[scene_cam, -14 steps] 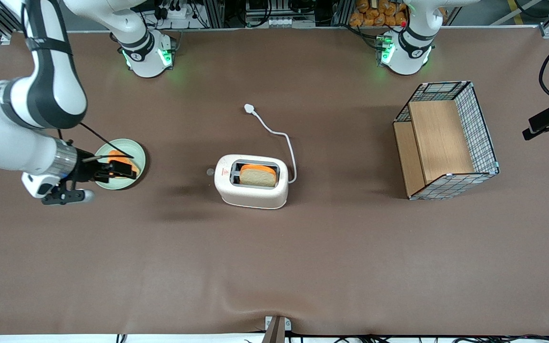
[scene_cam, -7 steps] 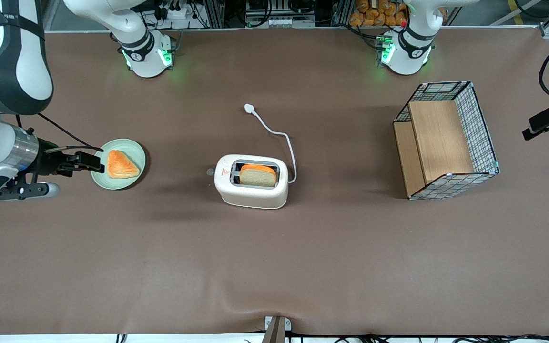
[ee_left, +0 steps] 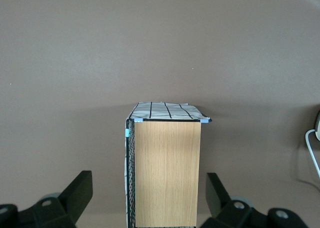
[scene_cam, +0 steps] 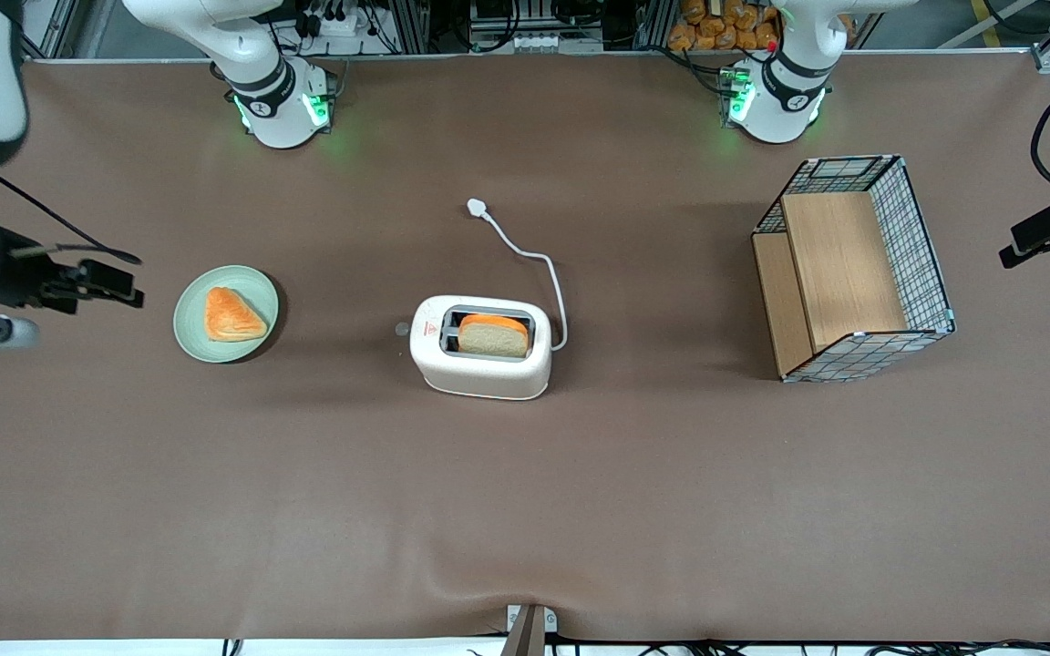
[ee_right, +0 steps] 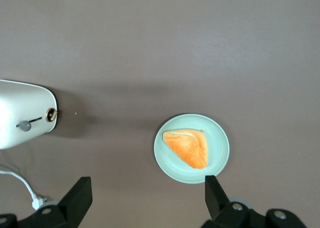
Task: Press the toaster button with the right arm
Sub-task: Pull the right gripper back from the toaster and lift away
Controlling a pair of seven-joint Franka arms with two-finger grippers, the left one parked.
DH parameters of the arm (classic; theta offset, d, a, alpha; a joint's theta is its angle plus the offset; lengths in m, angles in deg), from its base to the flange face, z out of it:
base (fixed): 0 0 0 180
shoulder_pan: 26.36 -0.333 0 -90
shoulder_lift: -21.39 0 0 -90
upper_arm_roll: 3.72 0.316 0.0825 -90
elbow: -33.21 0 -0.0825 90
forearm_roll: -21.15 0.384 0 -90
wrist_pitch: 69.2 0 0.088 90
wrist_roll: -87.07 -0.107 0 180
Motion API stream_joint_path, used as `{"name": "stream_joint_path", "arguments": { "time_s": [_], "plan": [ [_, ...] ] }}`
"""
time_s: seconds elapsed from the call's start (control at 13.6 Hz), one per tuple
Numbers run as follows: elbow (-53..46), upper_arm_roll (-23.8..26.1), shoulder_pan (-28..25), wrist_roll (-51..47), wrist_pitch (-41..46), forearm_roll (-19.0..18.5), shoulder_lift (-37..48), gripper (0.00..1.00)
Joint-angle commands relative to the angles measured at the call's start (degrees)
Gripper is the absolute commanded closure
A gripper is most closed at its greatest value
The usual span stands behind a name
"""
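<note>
The gripper [scene_cam: 115, 282] hangs at the left edge of the front frame, fingers [ee_right: 75, 198] spread and empty, above the counter [scene_cam: 525, 492] past the plate [scene_cam: 192, 333]. The toaster [scene_cam: 479, 369] sits mid-frame; its button [scene_cam: 402, 329], probably a stiff little knob, wants one fingertip pressing squarely.

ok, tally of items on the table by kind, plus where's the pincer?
Toaster: 1
Bread slice in its slot: 1
Plate: 1
Pastry on the plate: 1
Wire-and-wood basket: 1
Total: 5
Pincer: open, toward the working arm's end, apart from the plate.
</note>
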Motion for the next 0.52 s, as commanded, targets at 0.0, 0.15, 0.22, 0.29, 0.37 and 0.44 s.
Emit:
{"name": "stream_joint_path", "arguments": {
  "time_s": [0.0, 0.15, 0.22, 0.29, 0.37, 0.44],
  "plan": [
    [1.0, 7.6, 7.5, -1.0, 2.9, -2.5, 4.4, 0.00],
    [2.3, 8.0, 8.6, -1.1, 4.5, -2.8, 7.6, 0.00],
    [3.4, 8.0, 8.9, -1.2, 4.8, -2.9, 9.2, 0.00],
    [4.2, 8.0, 9.6, -2.1, 5.3, -2.9, 10.3, 0.00],
    [3.9, 8.1, 9.9, -3.7, 6.9, -2.9, 10.5, 0.00],
    [3.6, 8.1, 9.9, -5.0, 8.1, -2.9, 10.4, 0.00]
  ]
}}
